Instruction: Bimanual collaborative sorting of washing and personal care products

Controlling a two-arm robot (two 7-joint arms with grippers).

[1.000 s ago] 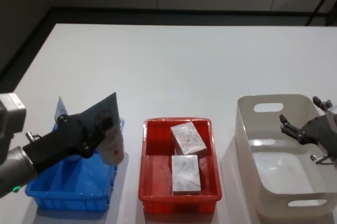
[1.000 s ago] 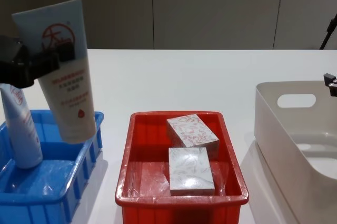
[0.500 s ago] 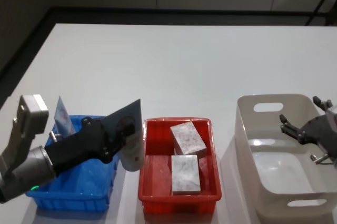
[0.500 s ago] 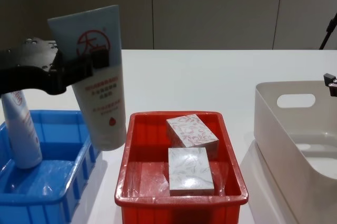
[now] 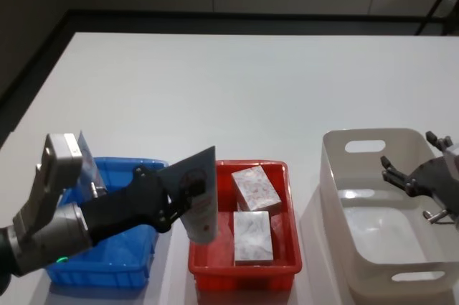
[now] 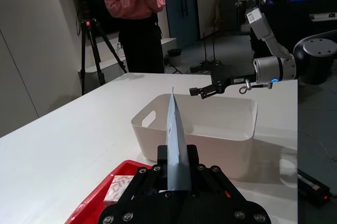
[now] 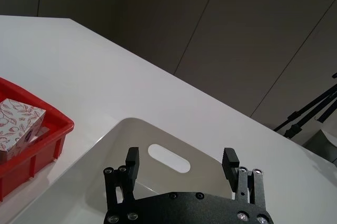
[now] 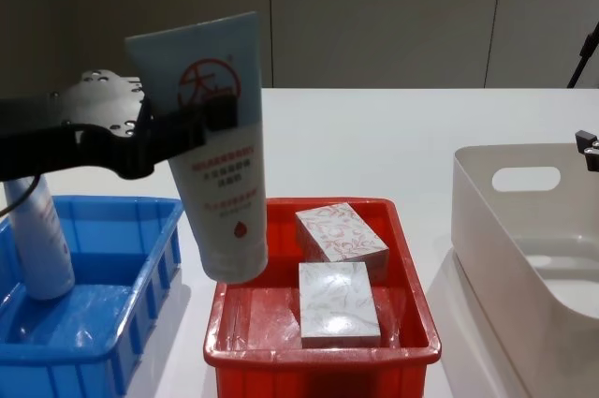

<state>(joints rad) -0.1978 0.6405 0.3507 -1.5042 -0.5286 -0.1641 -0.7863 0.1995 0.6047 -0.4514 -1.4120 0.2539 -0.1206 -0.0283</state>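
My left gripper (image 8: 208, 123) is shut on a tall pale-blue squeeze tube (image 8: 223, 178) with a red circled logo. It holds the tube upright, cap down, over the left edge of the red bin (image 8: 318, 353). In the head view the tube (image 5: 199, 203) hangs between the blue bin (image 5: 136, 164) and the red bin (image 5: 244, 268). A second whitish, red-printed tube (image 8: 37, 241) stands in the blue bin (image 8: 112, 316). My right gripper (image 7: 181, 161) is open and holds nothing above the white basket (image 7: 113, 147). In the head view the right gripper (image 5: 403, 176) is at that basket's right side.
Two patterned boxes (image 8: 341, 232) (image 8: 339, 302) lie in the red bin. The white basket (image 5: 373, 137) stands at the table's right. Beyond the bins the white table (image 5: 237, 90) stretches open. A person stands far behind in the left wrist view.
My left gripper has carried the tube rightward, from above the blue bin to the red bin's left edge. The right arm has not moved.
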